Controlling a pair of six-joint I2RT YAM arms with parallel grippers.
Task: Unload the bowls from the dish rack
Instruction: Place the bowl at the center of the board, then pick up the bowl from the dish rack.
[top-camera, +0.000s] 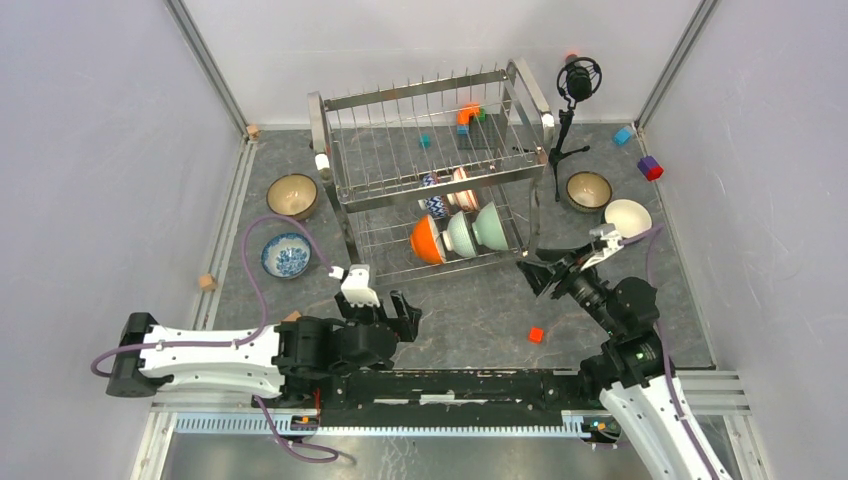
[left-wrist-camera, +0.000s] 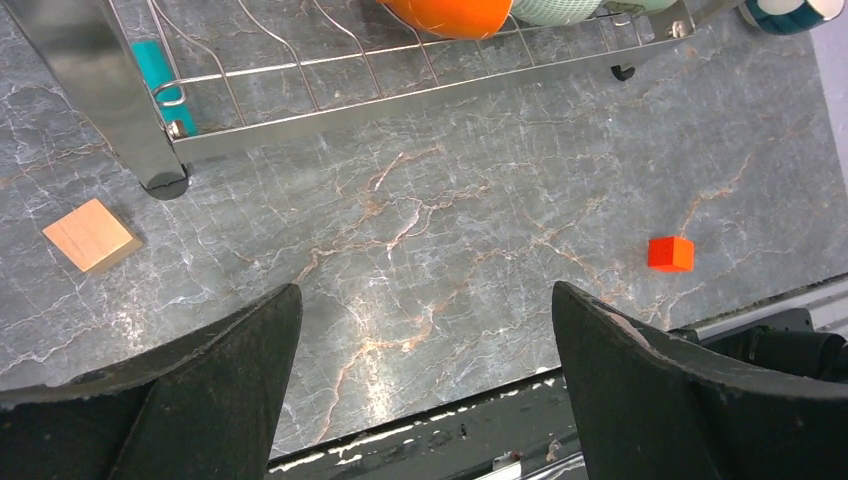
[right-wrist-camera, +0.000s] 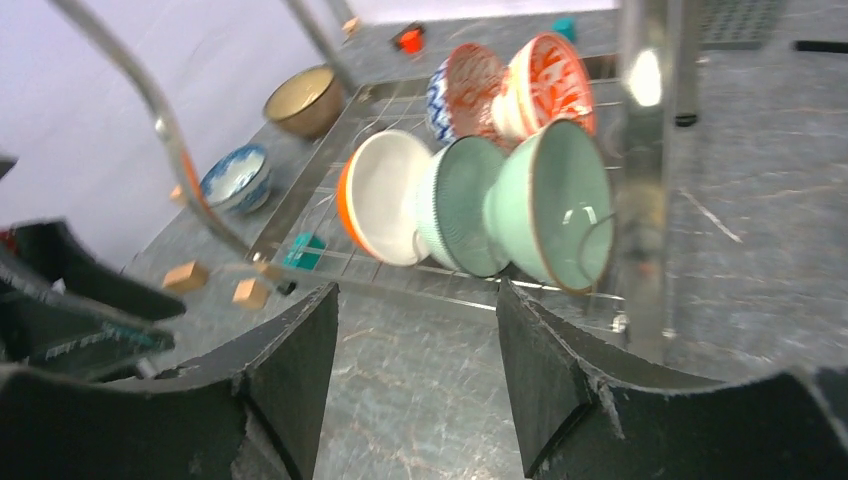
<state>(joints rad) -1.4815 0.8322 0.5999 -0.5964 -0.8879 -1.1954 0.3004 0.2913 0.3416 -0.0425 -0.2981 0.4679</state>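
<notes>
The steel dish rack (top-camera: 430, 170) stands mid-table. On its lower tier an orange bowl (top-camera: 426, 241) and two pale green bowls (top-camera: 460, 233) stand on edge, with a blue-and-white bowl (top-camera: 436, 205) and a red-and-white bowl (top-camera: 463, 190) behind them. My right gripper (top-camera: 535, 272) hovers open just right of the rack's front corner, facing the nearest green bowl (right-wrist-camera: 555, 200), and nothing lies between its fingertips (right-wrist-camera: 417, 300). My left gripper (top-camera: 400, 315) is open and empty over bare table in front of the rack (left-wrist-camera: 400, 100). On the table sit a brown bowl (top-camera: 292, 195) and a blue-patterned bowl (top-camera: 286, 255).
A second brown bowl (top-camera: 588, 190) and a white bowl (top-camera: 627, 217) sit right of the rack, beside a black microphone tripod (top-camera: 568, 120). A red block (top-camera: 536, 335) lies between the arms and a wooden block (left-wrist-camera: 90, 233) lies near the rack's foot. Walls close three sides.
</notes>
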